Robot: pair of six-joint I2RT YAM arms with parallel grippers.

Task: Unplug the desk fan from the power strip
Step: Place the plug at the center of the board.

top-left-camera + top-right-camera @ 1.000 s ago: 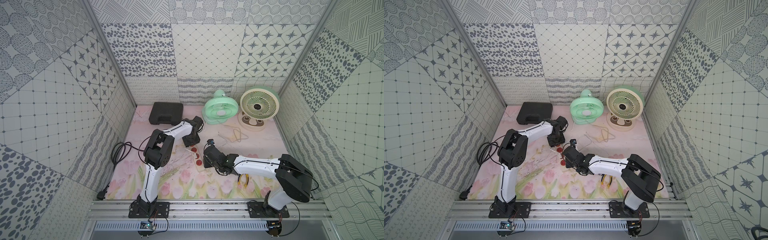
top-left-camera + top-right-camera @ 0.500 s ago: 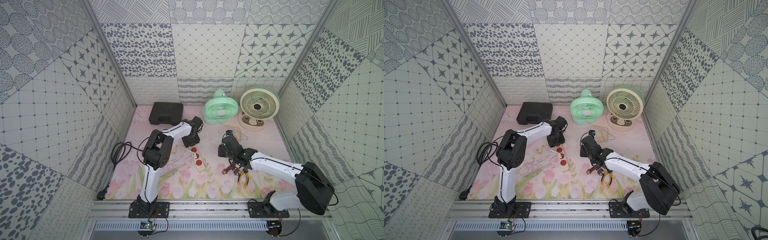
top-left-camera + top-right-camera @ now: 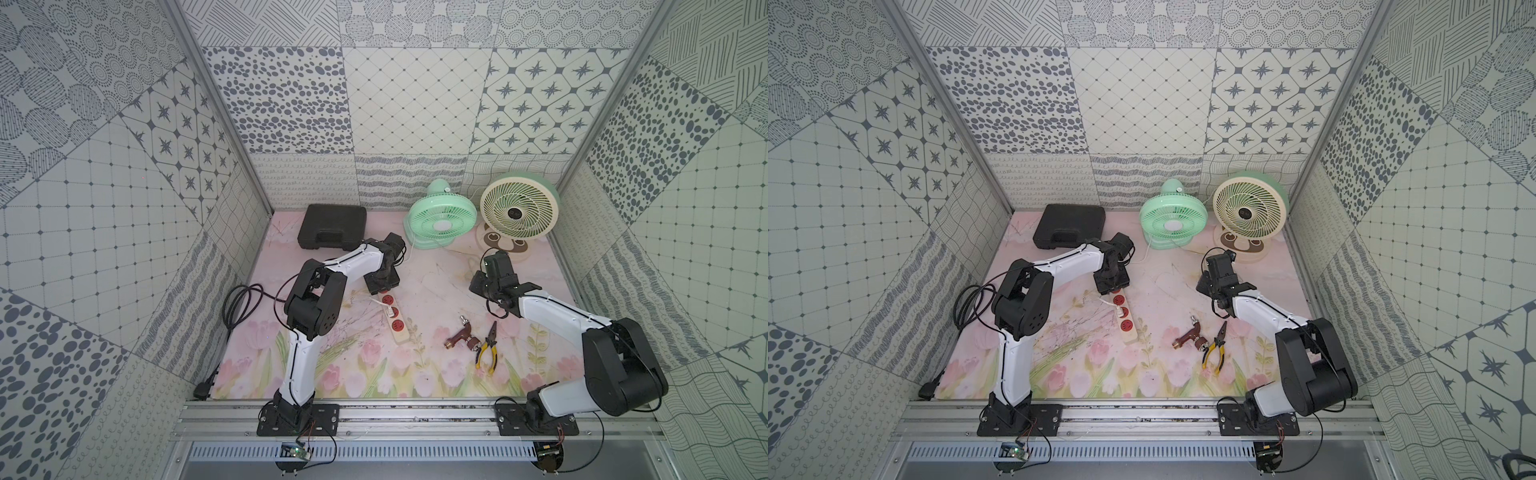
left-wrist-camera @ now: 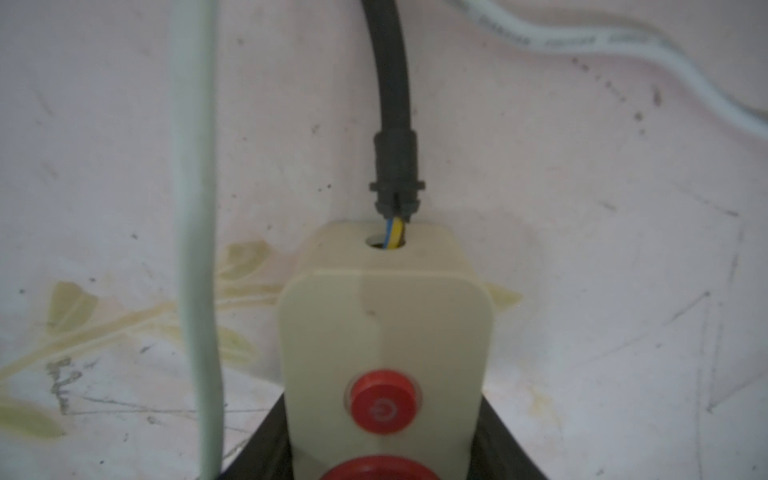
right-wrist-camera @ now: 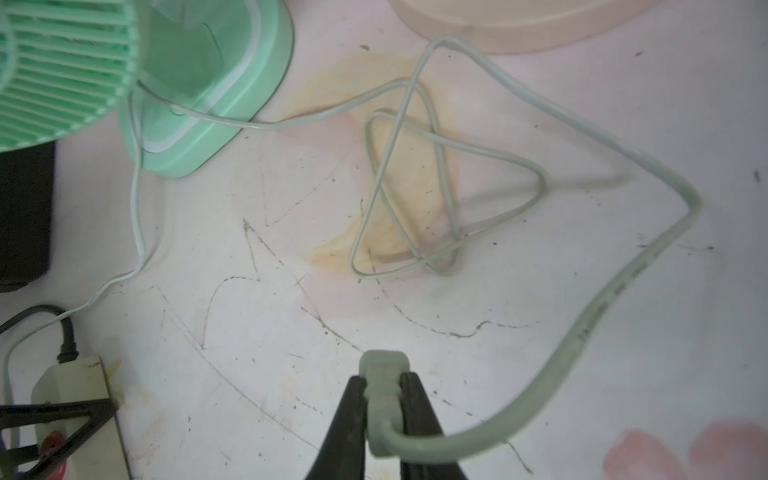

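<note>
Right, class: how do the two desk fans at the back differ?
The green fan looks a little smaller than the cream fan. The green fan's hub is pale, the cream fan's dark. The green fan's base is plain; the cream fan's carries a brown face pattern. Both stand upright with round grilles.

Two fans (image 3: 441, 218) (image 3: 514, 212), one power strip (image 3: 398, 325), one case (image 3: 332, 226), one pliers (image 3: 488, 347), one tap (image 3: 459, 336).

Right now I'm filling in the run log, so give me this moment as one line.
left claw: shut on power strip, at its red button end | right claw: shut on pale green plug, clear of strip
</note>
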